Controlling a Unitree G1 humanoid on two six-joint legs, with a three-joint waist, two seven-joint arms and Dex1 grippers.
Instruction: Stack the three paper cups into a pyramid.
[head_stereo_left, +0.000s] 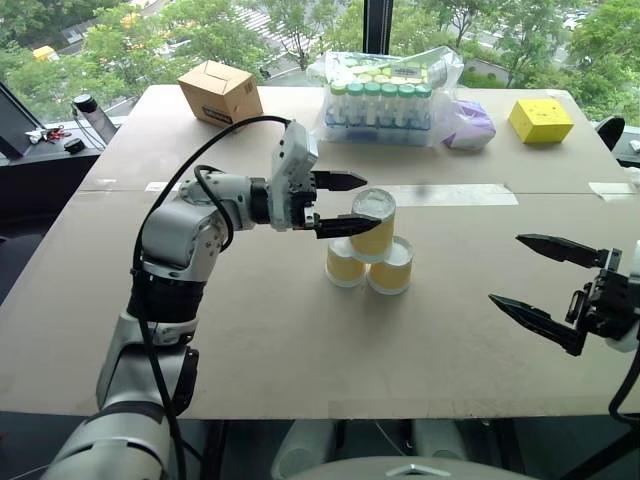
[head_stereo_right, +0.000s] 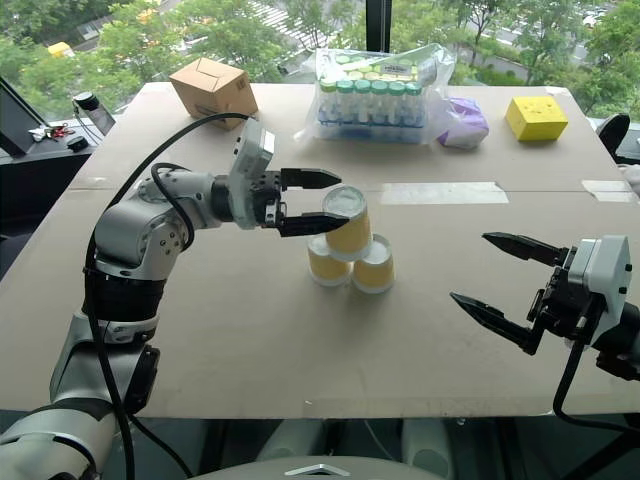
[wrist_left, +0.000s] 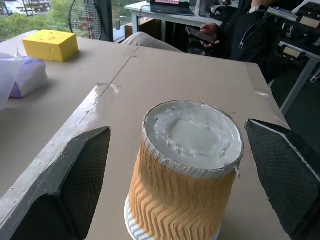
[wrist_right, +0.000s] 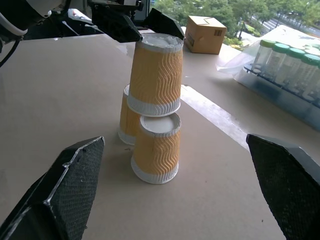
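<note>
Tabletop: top cup sits between open left hand fingers, seemingly untouched

My desk is a wide tan top w/ a taped seam across it. Directly on it, mid-desk: two upturned yellow paper cups side by side, touching; the third cup sits on those two, not on the desk. Far side: cardboard box on my left, clear bag of green-capped vials in the middle, purple pouch just beside it, yellow block further to my right.
</note>
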